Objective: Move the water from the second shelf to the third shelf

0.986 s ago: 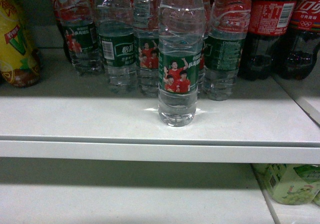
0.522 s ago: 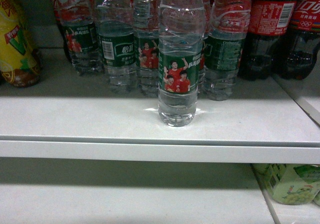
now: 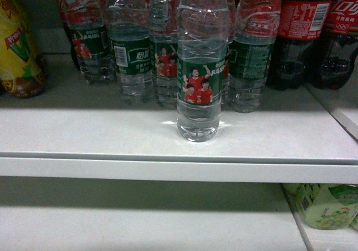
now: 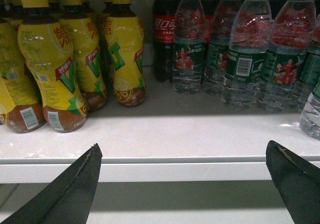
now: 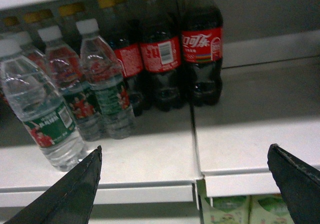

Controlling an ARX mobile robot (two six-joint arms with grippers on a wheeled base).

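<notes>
The water stands upright on the white shelf, forward of the row of identical bottles and apart from them, near the front edge. In the right wrist view it is the nearest bottle at far left; in the left wrist view only its lower flank shows at the right edge.

Left end effector: fingers spread wide, holding nothing, low in front of the shelf lip. Right end effector: likewise wide open and empty, facing the seam between shelf panels. Neither touches any bottle.

Step in hand, as judged: approach and grasp. Neither end effector is centred on the bottle; whichever is used needs lateral correction first.

- Align the open fingers on either side of the labelled midsection, not the tapered shoulder.
- Advance straight in, so the rear row is not struck.
- Close gently; the wall is thin clear ribbed plastic and will probably flex.
- Lift vertically before withdrawing.

Materials: the bottle is transparent, with horizontal ribs and a glossy green label. The shelf is smooth painted metal, likely low in friction. Dark cola bottles stand to the right, yellow drink bottles to the left.
</notes>
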